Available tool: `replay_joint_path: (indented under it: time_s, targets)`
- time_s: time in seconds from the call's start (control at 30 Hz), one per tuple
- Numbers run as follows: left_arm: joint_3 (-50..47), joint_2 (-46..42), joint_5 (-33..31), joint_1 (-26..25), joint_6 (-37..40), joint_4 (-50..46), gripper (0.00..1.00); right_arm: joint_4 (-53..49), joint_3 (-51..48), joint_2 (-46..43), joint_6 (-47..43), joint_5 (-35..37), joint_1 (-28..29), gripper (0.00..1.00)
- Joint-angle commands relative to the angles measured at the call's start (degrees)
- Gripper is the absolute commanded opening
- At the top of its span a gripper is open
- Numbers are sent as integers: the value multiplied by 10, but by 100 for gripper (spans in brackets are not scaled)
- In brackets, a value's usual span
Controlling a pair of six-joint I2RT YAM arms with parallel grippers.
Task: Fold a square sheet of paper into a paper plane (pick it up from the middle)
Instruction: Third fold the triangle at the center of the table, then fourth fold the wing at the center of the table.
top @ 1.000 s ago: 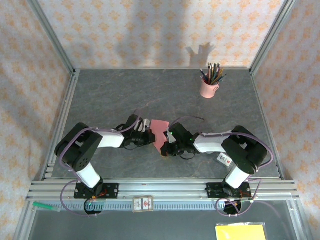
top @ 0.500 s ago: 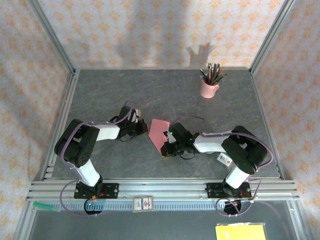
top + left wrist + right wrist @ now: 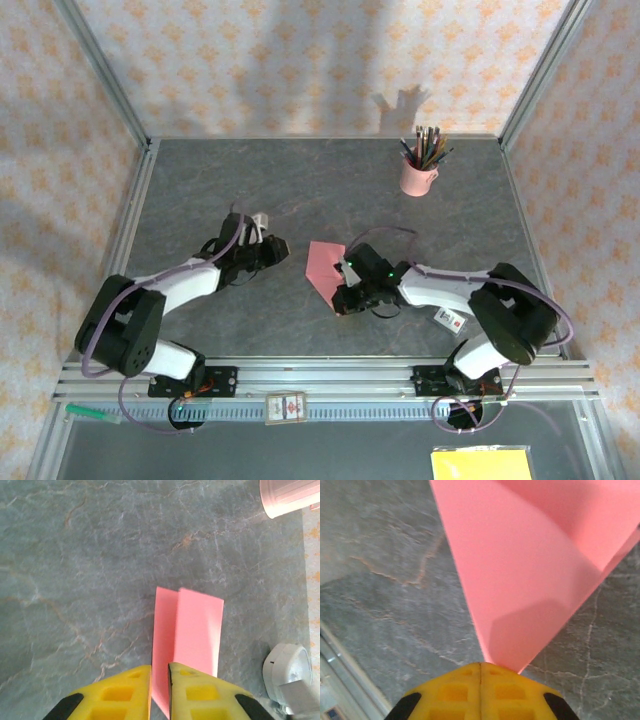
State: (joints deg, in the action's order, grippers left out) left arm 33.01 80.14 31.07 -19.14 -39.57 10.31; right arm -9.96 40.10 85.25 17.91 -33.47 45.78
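Observation:
The square sheet of paper (image 3: 322, 262) is salmon pink and folded into a pointed wedge with a centre crease, lying mid-table. My right gripper (image 3: 343, 297) is at its near point, and the right wrist view shows the fingers pressed together (image 3: 481, 664) with the paper's tip (image 3: 520, 570) coming out of them. My left gripper (image 3: 280, 248) hangs to the left of the sheet, apart from it. In the left wrist view its yellow fingers (image 3: 160, 669) stand a narrow gap apart, with the folded paper (image 3: 197, 625) lying on the table beyond them.
A pink cup of pencils (image 3: 417, 177) stands at the back right and shows again as the pink cup (image 3: 290, 497) in the left wrist view. A yellow pad (image 3: 482, 465) and a small card (image 3: 285, 408) lie below the front rail. Bare grey table surrounds the paper.
My left gripper has let go of the paper, drawn back to the left and parted its fingers slightly. The paper has dropped flatter. My right gripper stays at the paper's near point.

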Motion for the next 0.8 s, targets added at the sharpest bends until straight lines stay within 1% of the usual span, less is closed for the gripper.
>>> replay_joint_path:
  time_s: [0.0, 0.1, 0.2, 0.3, 0.4, 0.47, 0.57, 0.67, 0.77]
  targets:
    - [-35, -33, -3, -9, -32, 24, 22, -34, 45, -35, -33, 51, -7, 14]
    - [-54, -54, -2, -10, -36, 39, 28, -31, 77, -32, -15, 107, -6, 21]
    - [-57, -59, 11, -11, -32, 40, 32, -26, 98, -10, 7, 148, -6, 22]
    - [-67, -63, 38, -19, -39, 58, 35, -18, 95, -3, 25, 152, -5, 22]
    - [-89, -55, 74, -33, -64, 120, 40, 6, 78, -8, 35, 134, -5, 22]
    - [-96, -36, 92, -42, -74, 162, 41, 22, 66, 3, 40, 123, -5, 19]
    - [-88, -6, 112, -55, -61, 181, 42, 36, 57, 20, 44, 128, -5, 15]
    - [-68, 23, 105, -67, -25, 155, 43, 41, 53, 37, 48, 146, -8, 11]
    - [-57, 48, 107, -72, -4, 149, 44, 41, 55, 53, 45, 156, -9, 9]
